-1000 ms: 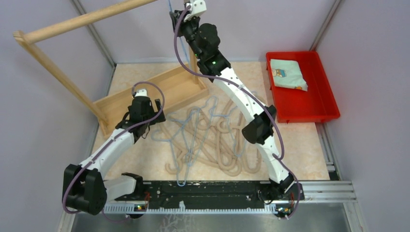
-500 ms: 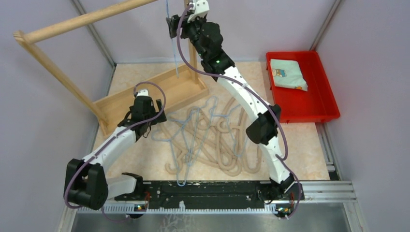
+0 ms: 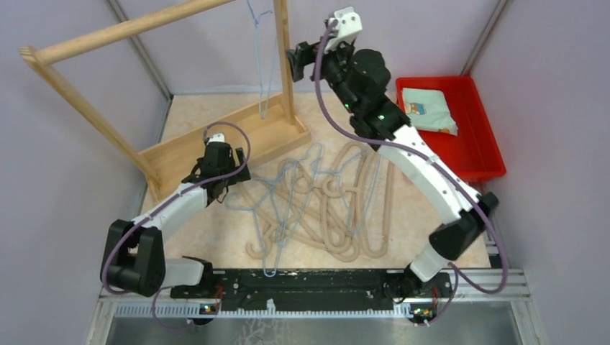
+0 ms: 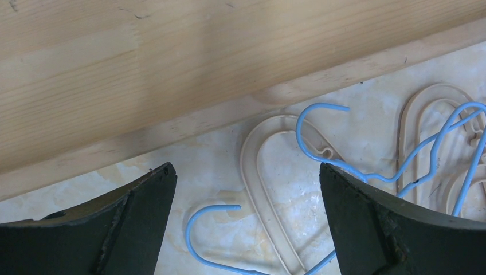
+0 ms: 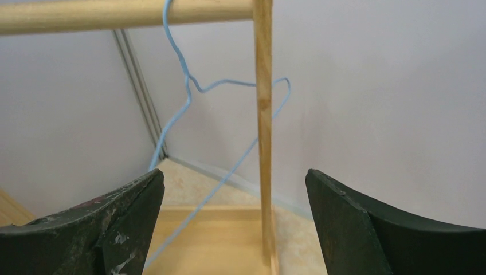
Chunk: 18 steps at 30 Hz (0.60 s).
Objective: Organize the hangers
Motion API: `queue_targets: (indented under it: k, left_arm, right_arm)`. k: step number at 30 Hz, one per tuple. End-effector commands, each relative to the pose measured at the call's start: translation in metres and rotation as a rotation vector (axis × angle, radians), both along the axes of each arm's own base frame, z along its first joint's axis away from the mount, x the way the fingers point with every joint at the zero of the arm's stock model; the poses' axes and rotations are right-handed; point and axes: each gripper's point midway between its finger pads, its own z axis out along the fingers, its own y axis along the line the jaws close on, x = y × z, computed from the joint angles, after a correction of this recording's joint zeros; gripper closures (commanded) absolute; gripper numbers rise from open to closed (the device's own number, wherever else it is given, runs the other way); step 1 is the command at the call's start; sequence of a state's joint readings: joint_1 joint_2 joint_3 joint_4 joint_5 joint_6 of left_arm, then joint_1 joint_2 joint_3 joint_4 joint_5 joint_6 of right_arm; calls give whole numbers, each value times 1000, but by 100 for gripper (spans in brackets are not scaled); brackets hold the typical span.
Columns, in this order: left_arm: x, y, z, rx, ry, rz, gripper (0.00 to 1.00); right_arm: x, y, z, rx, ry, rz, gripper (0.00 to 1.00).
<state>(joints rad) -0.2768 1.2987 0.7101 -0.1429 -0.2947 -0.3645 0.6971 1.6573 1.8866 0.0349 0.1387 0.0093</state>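
Hangers (image 3: 316,208) lie in a tangled heap on the table (image 3: 208,244), thin blue ones mixed with thick beige ones, between the two arms. One blue hanger (image 3: 263,68) hangs from the rail of the wooden rack (image 3: 122,30), just beside its upright post. The right gripper (image 3: 293,56) is up high near that post, spread wide and holding nothing. The left gripper (image 3: 216,176) sits low by the rack's base board, spread too, over a blue hook and a beige loop.
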Motion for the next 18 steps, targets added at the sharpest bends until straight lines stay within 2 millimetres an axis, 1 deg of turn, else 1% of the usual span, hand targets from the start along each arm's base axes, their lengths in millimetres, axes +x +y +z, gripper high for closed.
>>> queue_targets:
  k: [1,4,5,6,7,8,10,14,16,18]
  left_arm:
    - [17,-3,13,-27,-53,17,0]
    - [18,-5,11,-36,-52,17,0]
    - [19,-6,10,-42,-49,17,0]
    - [18,-7,8,-46,-43,17,0]
    - [18,-8,6,-53,-38,18,0]
    - [18,-8,4,-59,-31,21,0]
    - [17,-10,2,-67,-22,18,0]
    - [16,-12,-3,-72,-2,15,0]
    - [15,-12,-3,-67,6,11,0]
    - [14,-11,-3,-65,10,12,0]
  right_arm:
    - [-30,-44,-47,-96,131,-81,8]
    - [-50,-64,-134,-242,334,-102,16]
    - [-59,-69,-166,-293,413,-97,18]
    - [-69,-74,-195,-333,486,-96,20]
    - [-80,-82,-224,-373,574,-101,23]
    - [-89,-88,-248,-404,639,-106,26]
    - [-106,-96,-284,-443,732,-101,29]
    - [-132,-105,-347,-509,898,-78,33]
    - [-144,-109,-372,-511,986,-89,37]
    - [-157,-112,-393,-491,1049,-91,38]
